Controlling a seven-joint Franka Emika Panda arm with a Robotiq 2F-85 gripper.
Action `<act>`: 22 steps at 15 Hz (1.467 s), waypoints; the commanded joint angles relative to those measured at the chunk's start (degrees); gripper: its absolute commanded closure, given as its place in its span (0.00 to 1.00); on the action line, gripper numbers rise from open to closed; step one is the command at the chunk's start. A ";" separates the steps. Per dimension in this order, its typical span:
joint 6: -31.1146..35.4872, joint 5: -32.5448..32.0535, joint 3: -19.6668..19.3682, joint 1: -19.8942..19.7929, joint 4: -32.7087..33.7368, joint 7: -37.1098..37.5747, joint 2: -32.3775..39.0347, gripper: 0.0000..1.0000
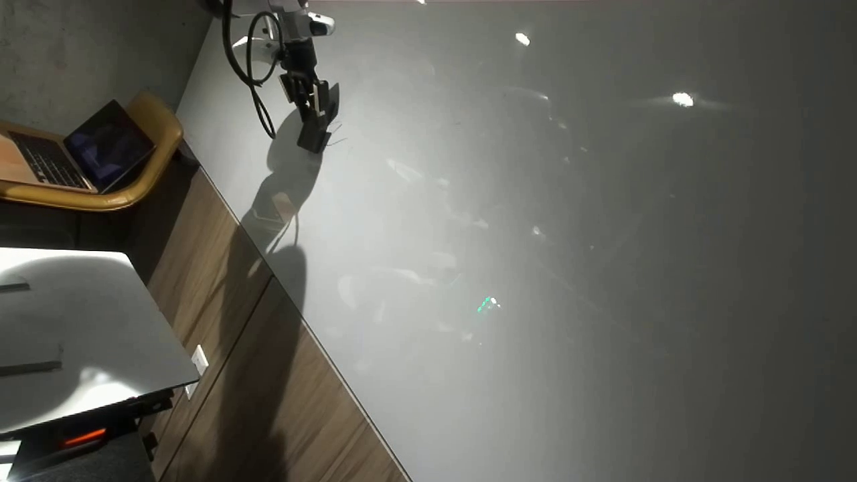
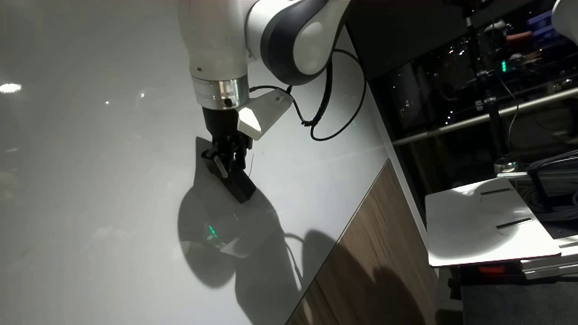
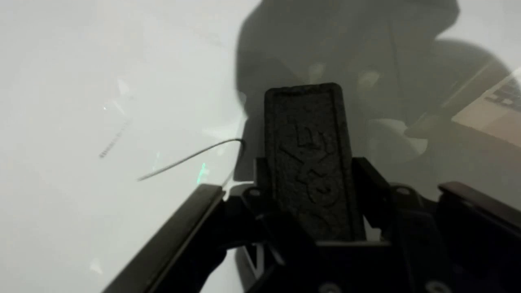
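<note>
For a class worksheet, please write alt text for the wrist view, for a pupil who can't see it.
A gripper clamps a dark, lettered block at a glossy white surface. A thin, bent line marks the surface at left, a broad shadow falls behind the block, and a laptop's reflection shows at right.

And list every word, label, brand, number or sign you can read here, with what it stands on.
No text reads clearly.
Black rectangular block clamped in the black pincer: letter-like relief, too dark to read.
Open gold laptop's black keyboard: markings too small.
Small green light marks on the glossy white surface: too blurred.
Bright green background lights: equally blurred.
</note>
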 commanded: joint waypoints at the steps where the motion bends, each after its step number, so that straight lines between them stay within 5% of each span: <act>1: 1.87 -3.62 -3.91 -3.74 0.64 -1.47 -1.03 0.72; 13: 3.83 -2.51 -7.65 -11.66 -5.86 -5.22 -4.94 0.72; 22: 1.80 14.82 -10.45 -16.32 -18.40 -29.43 -12.39 0.72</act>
